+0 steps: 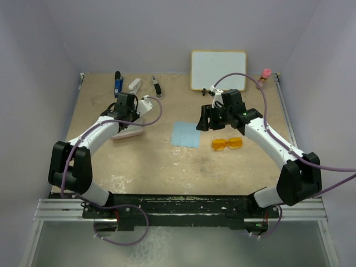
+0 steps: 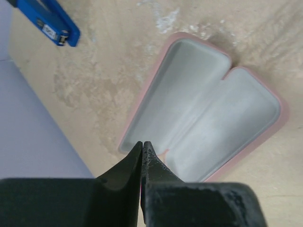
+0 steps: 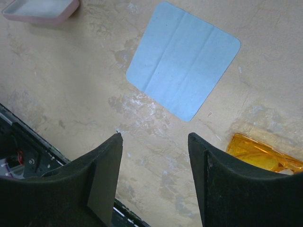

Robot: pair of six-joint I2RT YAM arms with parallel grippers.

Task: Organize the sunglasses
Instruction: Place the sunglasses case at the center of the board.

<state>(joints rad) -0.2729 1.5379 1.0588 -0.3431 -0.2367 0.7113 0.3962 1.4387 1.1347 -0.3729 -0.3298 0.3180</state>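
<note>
**Bench** (image 1: 167,167): tan, scuffed; carries every item below.

**Case** (image 2: 203,123): pink, lying open with its grey lining up and nothing inside. It sits in the left half of the bench.

**Cloth** (image 1: 185,134): light blue, flat, at the bench centre.

**Sunglasses** (image 1: 227,144): orange, flat on the bench. They lie right of the cloth, near it but apart, toward the right edge, and nothing holds them.

**Right fingers** (image 3: 104,175): spread and empty, above bare bench, with the sunglasses off to one side.

**Left fingers** (image 2: 125,168): pressed together with nothing between them, over the near end of the case.

**Handling note:** the step in hand is probably the right arm's pickup.
- Shift sideways until the fingers straddle the frame.
- Descend straight and close gently, since the lenses likely slip.
- Keep clear of the cloth.
</note>
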